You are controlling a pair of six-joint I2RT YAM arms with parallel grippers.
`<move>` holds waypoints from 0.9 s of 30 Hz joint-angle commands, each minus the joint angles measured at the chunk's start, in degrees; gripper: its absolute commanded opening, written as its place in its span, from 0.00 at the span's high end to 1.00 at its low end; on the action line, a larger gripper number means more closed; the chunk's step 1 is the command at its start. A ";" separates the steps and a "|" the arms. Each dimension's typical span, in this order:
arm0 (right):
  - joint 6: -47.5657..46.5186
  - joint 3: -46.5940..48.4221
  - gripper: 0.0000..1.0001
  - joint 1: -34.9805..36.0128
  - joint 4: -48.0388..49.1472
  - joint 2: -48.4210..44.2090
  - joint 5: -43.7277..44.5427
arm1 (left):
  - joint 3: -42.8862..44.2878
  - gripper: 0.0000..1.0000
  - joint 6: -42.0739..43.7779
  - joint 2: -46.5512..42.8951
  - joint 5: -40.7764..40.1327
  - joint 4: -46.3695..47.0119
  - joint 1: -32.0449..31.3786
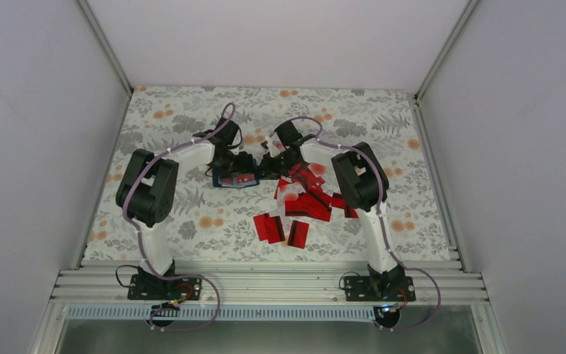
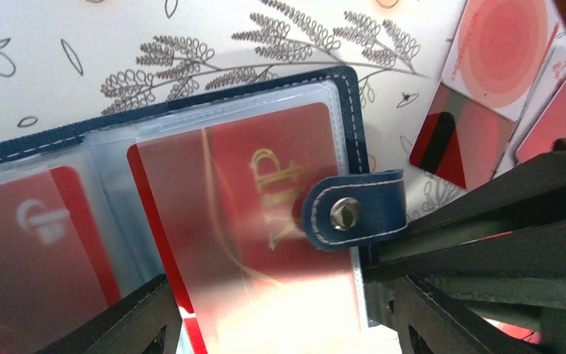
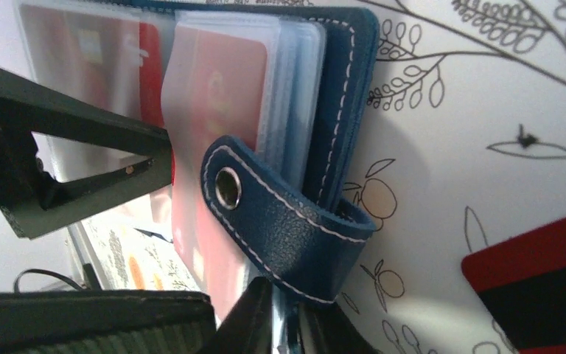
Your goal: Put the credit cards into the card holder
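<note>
The card holder (image 1: 237, 179) is found lying open on the bench (image 1: 169, 125), toward the far middle, between the two wrists; its clear sleeves are turned upward so that cards can be slid in. A red card with gold lettering (image 2: 265, 192) is seen lodged in one sleeve, and another red card (image 2: 51, 273) in the sleeve beside it; at least two are therefore judged stowed.

The left jaws are seen apart, with one finger (image 2: 129, 321) at each side of the lettered sleeve; contact cannot be confirmed; the stance is judged to keep the pages flat and open.

The right jaws are set at the edge bearing the strap (image 3: 280, 221), which is curled over the sleeves with its snap stud (image 2: 346, 214) undone; whether these jaws are clamped on the cover or merely beside it cannot be told, the tips being cut off by the frame.

The loose credit cards (image 1: 306, 200) are noted scattered on the right arm's side, just beside the holder and nearer the bases, several overlapping; one striped card (image 2: 442, 151) lies close to the cover. Supply is thus kept within the right arm's reach.

The strap is recorded as a risk; the sleeve mouth may be obstructed by it.
</note>
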 commanded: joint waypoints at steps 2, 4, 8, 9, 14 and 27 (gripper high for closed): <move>-0.38 -2.94 0.83 0.03 -6.85 1.54 8.16 | 1.39 0.28 1.53 0.65 -1.80 -4.93 -1.60; -0.19 -3.83 0.79 0.05 -6.86 0.05 9.92 | 1.42 0.28 1.48 0.71 -2.85 -5.94 -1.65; -0.20 -5.46 0.72 0.04 -7.09 -3.02 13.07 | 0.60 0.28 1.33 0.35 -3.16 -5.88 -2.02; -0.36 -5.67 0.71 -0.02 -7.38 -3.61 13.81 | 0.03 0.28 1.26 -0.04 -2.80 -5.45 -2.06; -2.12 -6.67 0.68 -0.18 -9.63 -7.05 15.55 | -2.63 0.25 0.31 -3.66 -1.55 -3.85 -2.06; -3.54 -8.59 0.67 -0.88 -8.39 -15.72 3.23 | 0.06 0.22 -0.26 -13.70 -1.07 -11.78 -2.07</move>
